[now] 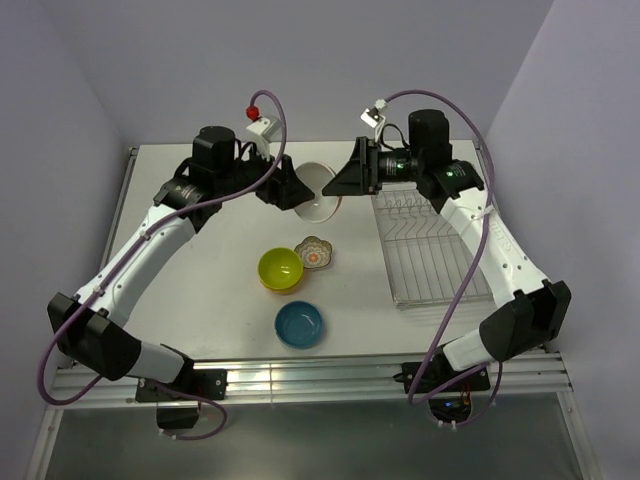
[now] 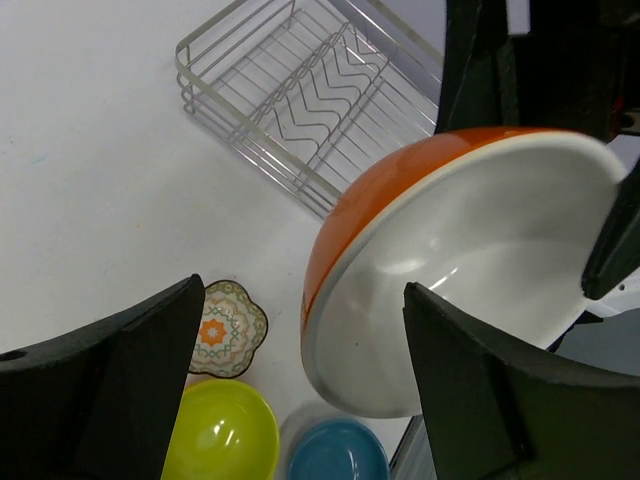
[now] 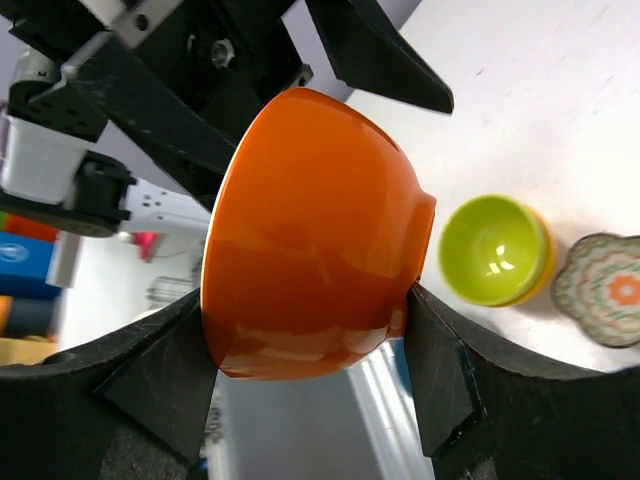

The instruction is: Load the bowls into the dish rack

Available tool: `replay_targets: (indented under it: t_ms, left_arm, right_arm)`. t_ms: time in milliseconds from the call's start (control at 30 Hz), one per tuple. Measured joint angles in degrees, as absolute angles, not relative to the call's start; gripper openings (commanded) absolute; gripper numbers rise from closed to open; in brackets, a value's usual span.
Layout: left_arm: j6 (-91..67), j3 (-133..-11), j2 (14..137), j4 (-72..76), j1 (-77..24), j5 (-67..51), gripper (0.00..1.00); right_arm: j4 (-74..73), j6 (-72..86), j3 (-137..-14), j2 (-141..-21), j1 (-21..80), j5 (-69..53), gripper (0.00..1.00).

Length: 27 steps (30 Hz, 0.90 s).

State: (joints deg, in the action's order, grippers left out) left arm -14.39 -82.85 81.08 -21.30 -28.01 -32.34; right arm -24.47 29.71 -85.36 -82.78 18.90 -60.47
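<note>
An orange bowl point(image 1: 318, 192) with a white inside hangs tilted above the far middle of the table, between the two grippers. My right gripper point(image 3: 305, 300) is shut on the orange bowl point(image 3: 315, 230), with a finger pressed against each side. My left gripper point(image 2: 303, 290) stands open in front of the bowl's white inside point(image 2: 470, 260), its left finger well clear. On the table lie a lime-green bowl point(image 1: 280, 268), a blue bowl point(image 1: 300, 324) and a scalloped floral dish point(image 1: 315, 252). The silver wire dish rack point(image 1: 430, 250) stands at the right, with nothing in it.
The right arm reaches over the rack's far end. The three loose dishes cluster mid-table, near the front. The table's left edge point(image 1: 125, 190) and the purple walls bound the area.
</note>
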Motion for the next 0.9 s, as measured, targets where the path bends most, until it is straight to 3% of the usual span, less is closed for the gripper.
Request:
replay_targets:
  t_ms: [167, 200, 233, 900]
  left_arm:
    - [-14.3, -82.8, 81.6, -22.2, -28.0, -32.3, 0.91]
    - [-14.3, -82.8, 81.6, -22.2, -28.0, -32.3, 0.98]
    - [-14.2, -82.8, 81.6, -22.2, -28.0, -32.3, 0.99]
    - [-15.4, -81.1, 78.7, -22.7, -22.9, -33.7, 0.99]
  right_arm:
    - [-30.2, 21.2, -89.5, -83.7, 17.9, -58.2, 0.0]
    - [-31.3, 19.6, -90.1, -83.9, 17.5, -57.6, 0.0]
    - [-32.3, 17.8, -90.5, -84.2, 17.0, -57.0, 0.0]
    - [-53.0, -26.1, -105.4, -92.7, 0.2, -34.4, 0.0]
